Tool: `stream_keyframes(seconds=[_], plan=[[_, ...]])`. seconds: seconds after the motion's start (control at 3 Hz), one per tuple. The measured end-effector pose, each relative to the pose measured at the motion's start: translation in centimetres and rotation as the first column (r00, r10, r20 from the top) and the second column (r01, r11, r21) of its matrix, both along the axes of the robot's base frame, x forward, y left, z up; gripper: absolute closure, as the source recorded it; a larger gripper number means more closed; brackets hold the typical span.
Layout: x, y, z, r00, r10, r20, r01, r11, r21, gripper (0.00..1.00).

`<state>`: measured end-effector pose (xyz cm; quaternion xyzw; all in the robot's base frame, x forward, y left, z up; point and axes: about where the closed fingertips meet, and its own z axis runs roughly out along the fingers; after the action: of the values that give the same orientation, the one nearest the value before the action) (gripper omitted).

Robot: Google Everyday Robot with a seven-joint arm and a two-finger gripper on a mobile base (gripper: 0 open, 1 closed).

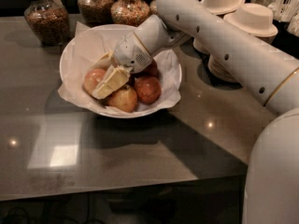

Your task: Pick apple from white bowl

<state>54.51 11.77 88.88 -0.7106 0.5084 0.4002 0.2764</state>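
Observation:
The wide white bowl point(74, 41), lined with crumpled white paper, stands on the grey table and holds several apples. My gripper point(98, 78) reaches down into it from the right. Its two cream fingers point(112, 80) are spread apart, one on either side of the leftmost pink-yellow apple point(91, 80). A yellow apple point(122, 99) and a red apple point(147, 88) lie just right of the fingers. Another red apple point(152, 69) is partly hidden behind the wrist.
Glass jars of grain and nuts point(44, 20) stand behind the bowl along the back edge. Stacked beige paper bowls point(254, 20) sit at the back right. My white arm point(224, 45) crosses over the right side of the table point(117, 157).

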Motion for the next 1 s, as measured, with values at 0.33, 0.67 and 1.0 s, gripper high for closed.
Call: stream_keyframes(seconds=[0.33, 0.67, 1.0], plan=[[0.0, 0.01, 0.0, 1.0, 0.0, 0.0, 0.0, 1.0, 0.0, 0.81], [0.0, 0.01, 0.0, 1.0, 0.0, 0.0, 0.0, 1.0, 0.0, 1.0], [0.12, 0.01, 0.5, 1.0, 0.008, -0.004, -0.008, 0.999, 0.043, 1.0]])
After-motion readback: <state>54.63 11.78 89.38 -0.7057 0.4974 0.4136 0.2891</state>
